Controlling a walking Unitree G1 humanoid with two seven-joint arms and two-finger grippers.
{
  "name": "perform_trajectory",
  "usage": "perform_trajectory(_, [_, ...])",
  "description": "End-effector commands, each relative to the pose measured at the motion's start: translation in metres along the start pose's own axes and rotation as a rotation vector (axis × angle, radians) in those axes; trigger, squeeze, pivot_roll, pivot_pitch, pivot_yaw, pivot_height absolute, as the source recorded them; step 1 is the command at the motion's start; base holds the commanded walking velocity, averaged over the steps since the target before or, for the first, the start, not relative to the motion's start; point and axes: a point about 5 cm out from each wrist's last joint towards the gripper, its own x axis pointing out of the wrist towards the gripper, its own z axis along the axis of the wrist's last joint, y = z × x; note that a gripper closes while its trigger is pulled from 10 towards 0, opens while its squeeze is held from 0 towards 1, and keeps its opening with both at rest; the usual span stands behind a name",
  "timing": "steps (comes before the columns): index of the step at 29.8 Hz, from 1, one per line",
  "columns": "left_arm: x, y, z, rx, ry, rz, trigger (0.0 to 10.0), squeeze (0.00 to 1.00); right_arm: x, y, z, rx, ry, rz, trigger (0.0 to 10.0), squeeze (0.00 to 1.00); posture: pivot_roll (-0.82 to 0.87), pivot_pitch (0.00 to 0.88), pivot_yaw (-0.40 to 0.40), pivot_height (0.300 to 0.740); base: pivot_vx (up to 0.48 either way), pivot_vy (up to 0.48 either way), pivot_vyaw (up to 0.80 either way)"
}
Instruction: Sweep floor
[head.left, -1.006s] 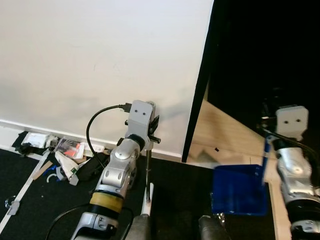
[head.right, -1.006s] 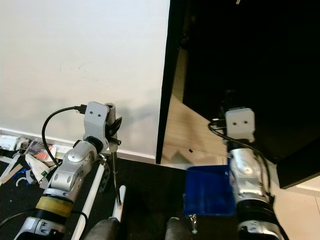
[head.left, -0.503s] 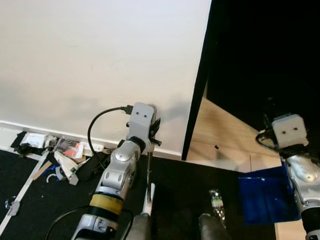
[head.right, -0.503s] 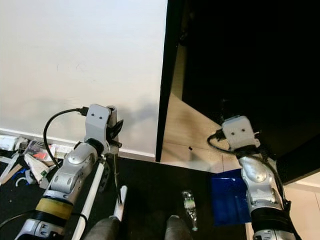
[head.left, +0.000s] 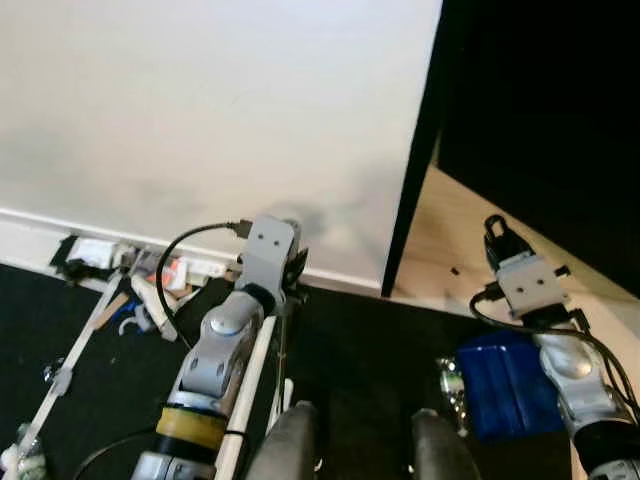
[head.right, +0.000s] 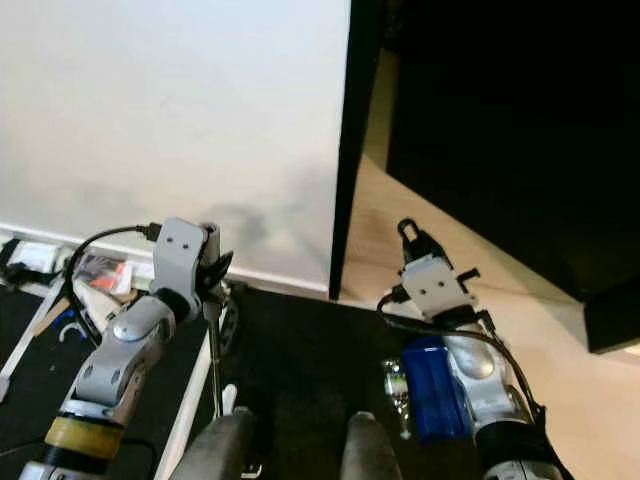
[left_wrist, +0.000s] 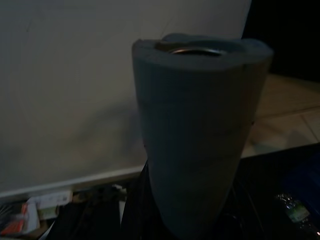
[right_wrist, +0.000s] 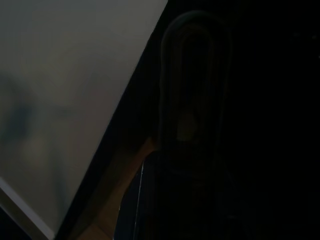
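The blue dustpan (head.left: 512, 385) lay low on the right, over the black mat (head.left: 360, 350) near its right edge, just beside the pale wooden floor (head.left: 470, 260), and it hung under the right arm, whose right gripper (head.left: 497, 236) reached up and away toward the dark opening; whether its fingers were spread or pressed together I could not tell, since the right wrist view was very dark and gave little more than a dim looped shape (right_wrist: 195, 100) against the black. Just left of the dustpan a crushed clear plastic bottle (head.left: 452, 385) lay on the mat. On the left, the left gripper (head.left: 292, 272) was clamped around a broom handle (head.right: 214, 350), a thin dark rod running down toward the near edge, and in the left wrist view the handle's grey foam grip (left_wrist: 197, 135) stood upright with a metal ring showing at its top. A white pole (head.left: 248, 380) lay along the mat beside that arm. Farther left, a litter of papers and packets (head.left: 140, 290) sat against the white baseboard under the white wall (head.left: 200, 100). A black door frame (head.left: 415, 170) divided the wall from the dark room on the right.
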Motion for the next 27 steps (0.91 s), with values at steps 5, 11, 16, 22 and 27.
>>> perform_trajectory(5, [-0.009, 0.007, -0.002, 0.015, 0.033, 0.007, 10.0, 0.0, -0.006, 0.012, -0.003, 0.011, -0.007, -0.008, 10.0, 0.0, 0.2, 0.28, 0.106, 0.74, 0.0, 0.0, 0.0])
perform_trajectory(11, [-0.006, 0.007, 0.003, -0.002, 0.023, 0.008, 10.0, 0.0, -0.001, 0.013, 0.002, 0.071, -0.026, -0.075, 10.0, 0.0, 0.2, 0.264, 0.105, 0.74, 0.0, 0.0, 0.0])
perform_trajectory(16, [-0.001, 0.009, 0.011, -0.052, -0.004, 0.025, 10.0, 0.0, 0.008, 0.013, 0.013, 0.155, -0.066, -0.153, 10.0, 0.0, 0.2, 0.243, 0.096, 0.74, 0.0, 0.0, 0.0])
perform_trajectory(22, [0.003, 0.012, 0.018, -0.08, -0.017, 0.037, 10.0, 0.0, 0.016, 0.018, 0.028, 0.173, -0.119, -0.161, 10.0, 0.0, 0.19, 0.233, 0.092, 0.74, 0.0, 0.0, 0.0])
perform_trajectory(27, [0.005, 0.012, 0.018, -0.089, -0.017, 0.042, 10.0, 0.0, 0.019, 0.029, 0.034, 0.169, -0.142, -0.128, 10.0, 0.0, 0.19, 0.224, 0.09, 0.74, 0.0, 0.0, 0.0])
